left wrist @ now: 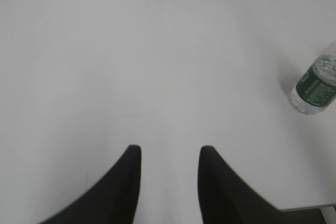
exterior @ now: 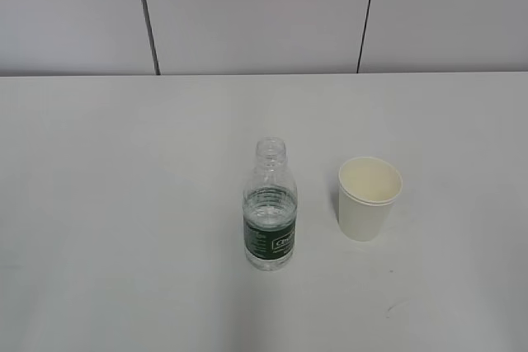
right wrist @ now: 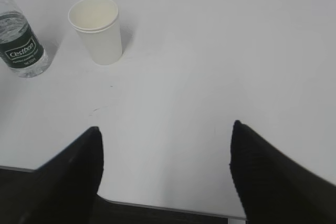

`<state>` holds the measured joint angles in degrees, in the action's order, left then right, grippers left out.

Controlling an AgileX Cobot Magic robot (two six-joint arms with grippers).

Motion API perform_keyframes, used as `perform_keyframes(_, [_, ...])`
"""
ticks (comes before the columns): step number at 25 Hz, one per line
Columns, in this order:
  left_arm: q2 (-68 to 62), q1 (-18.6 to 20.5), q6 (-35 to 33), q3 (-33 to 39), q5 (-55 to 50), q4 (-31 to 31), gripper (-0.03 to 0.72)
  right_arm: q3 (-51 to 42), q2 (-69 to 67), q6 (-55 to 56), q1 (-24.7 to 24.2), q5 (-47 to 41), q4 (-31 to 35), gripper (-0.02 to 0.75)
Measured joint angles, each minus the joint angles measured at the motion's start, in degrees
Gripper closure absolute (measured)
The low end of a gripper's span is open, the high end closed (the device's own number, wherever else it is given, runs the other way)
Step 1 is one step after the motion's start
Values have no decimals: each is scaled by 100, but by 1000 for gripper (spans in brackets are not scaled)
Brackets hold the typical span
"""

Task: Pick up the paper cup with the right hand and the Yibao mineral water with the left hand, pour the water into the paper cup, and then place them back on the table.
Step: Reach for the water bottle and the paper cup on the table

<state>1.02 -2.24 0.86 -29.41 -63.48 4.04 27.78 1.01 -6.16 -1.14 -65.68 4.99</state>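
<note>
The Yibao mineral water (exterior: 270, 208) stands upright and capless near the middle of the white table (exterior: 124, 204), its dark green label low on the body. To its right stands the paper cup (exterior: 368, 198), upright and empty. Neither arm shows in the exterior view. My left gripper (left wrist: 169, 149) hangs open over bare table, with the bottle (left wrist: 316, 85) far off to its right. My right gripper (right wrist: 165, 128) is open wide near the table's front edge, nothing between its fingers. The cup (right wrist: 98, 30) and the bottle (right wrist: 21, 43) stand ahead of it to the left.
A grey panelled wall (exterior: 264, 14) rises behind the table. The table's near edge (right wrist: 173, 208) runs just under the right gripper, and a stretch of it shows by the left gripper.
</note>
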Motion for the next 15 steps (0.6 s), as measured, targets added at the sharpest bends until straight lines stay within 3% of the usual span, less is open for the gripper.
perform_keyframes(15, [0,0,0,0,0,-17,450,0,0,0,0,0,0,153])
